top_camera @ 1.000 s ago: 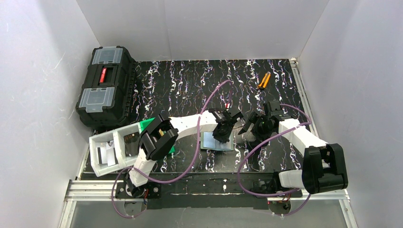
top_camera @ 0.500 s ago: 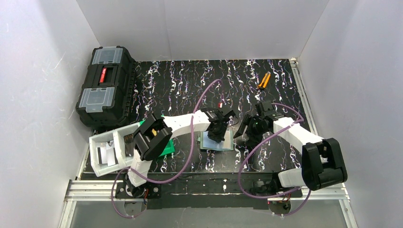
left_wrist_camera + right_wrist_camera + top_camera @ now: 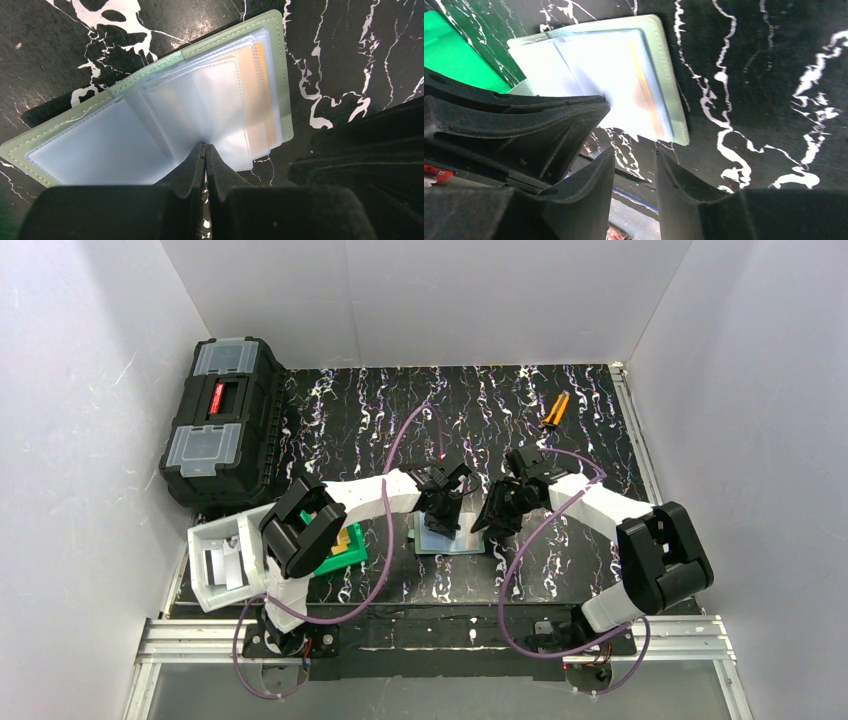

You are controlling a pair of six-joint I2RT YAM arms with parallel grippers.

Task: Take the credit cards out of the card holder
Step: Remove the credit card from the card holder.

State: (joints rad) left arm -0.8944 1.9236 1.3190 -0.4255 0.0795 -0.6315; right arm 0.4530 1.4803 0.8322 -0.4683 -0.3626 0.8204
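1. One card holder (image 3: 452, 540): grey-green, lying open near the middle of the black marbled tabletop (image 3: 380, 410).
2. Credit cards (image 3: 260, 95): we see orange-tan edges inside its clear sleeves (image 3: 215, 110), right half.
3. Left tool (image 3: 205, 154) — fingers pressed together, pinching the edge of one sleeve, which fans upward.
4. Right tool (image 3: 634, 157) — jaws partly apart, gripping nothing, just beside the card holder's right edge.

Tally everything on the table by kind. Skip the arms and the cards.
Toolbox: 1
Orange-handled tool: 1
Card holder: 1
Green bin: 1
White bins: 2, one mostly hidden
Total: 6
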